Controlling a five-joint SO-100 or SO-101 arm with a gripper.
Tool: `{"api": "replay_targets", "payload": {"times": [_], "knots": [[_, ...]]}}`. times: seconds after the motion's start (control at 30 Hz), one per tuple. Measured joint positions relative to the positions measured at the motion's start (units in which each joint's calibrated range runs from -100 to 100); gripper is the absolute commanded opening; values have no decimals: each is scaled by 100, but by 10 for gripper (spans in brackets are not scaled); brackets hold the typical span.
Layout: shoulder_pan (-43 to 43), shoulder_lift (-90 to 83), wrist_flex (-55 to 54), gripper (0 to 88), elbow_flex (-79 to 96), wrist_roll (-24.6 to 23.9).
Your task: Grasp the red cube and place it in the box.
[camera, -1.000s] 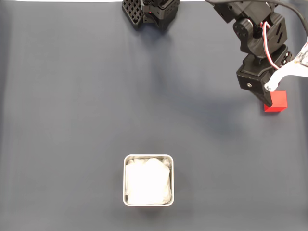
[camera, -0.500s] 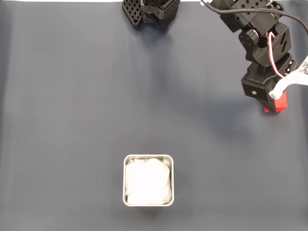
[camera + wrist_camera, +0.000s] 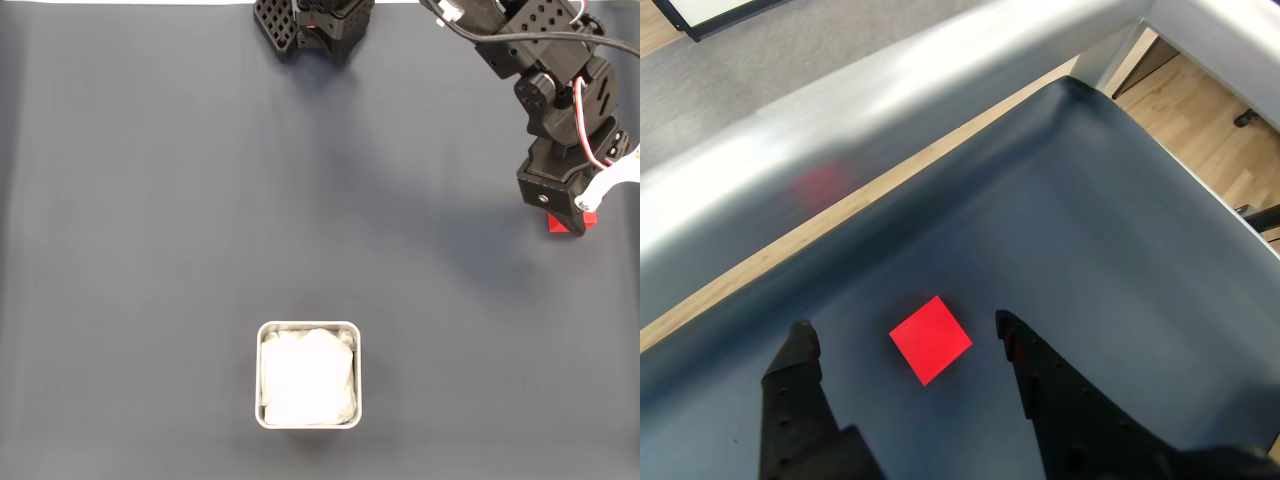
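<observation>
In the wrist view the gripper (image 3: pixel 905 340) hangs with its two black fingers spread wide, and the red cube (image 3: pixel 930 339) lies on the dark mat (image 3: pixel 1110 230) in the gap between the fingertips, touching neither. One finger (image 3: pixel 790 390) stands left of the cube, the other (image 3: pixel 1040 380) right of it. Beyond the cube the mat curls up against a pale rail (image 3: pixel 890 110), with wooden floor (image 3: pixel 1200 110) past its far corner.

In the fixed view the cube (image 3: pixel 588 219) peeks out from under the arm (image 3: pixel 560 120), near the mat's right edge. The box (image 3: pixel 263 375), a silver tin lined with white paper, sits well apart from the cube, lower and to the left.
</observation>
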Motion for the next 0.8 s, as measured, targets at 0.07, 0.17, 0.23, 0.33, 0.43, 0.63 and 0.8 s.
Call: {"api": "replay_targets", "payload": {"times": [0.07, 0.17, 0.23, 0.33, 0.43, 0.63, 0.8], "knots": [[-22, 43, 0, 410, 0, -15], [-37, 87, 0, 410, 0, -39], [-45, 87, 0, 410, 0, -54], [-82, 148, 0, 410, 0, -78], [-104, 217, 0, 410, 0, -98], [-111, 287, -40, 410, 0, -98], [-111, 408, -64, 410, 0, -98]]}}
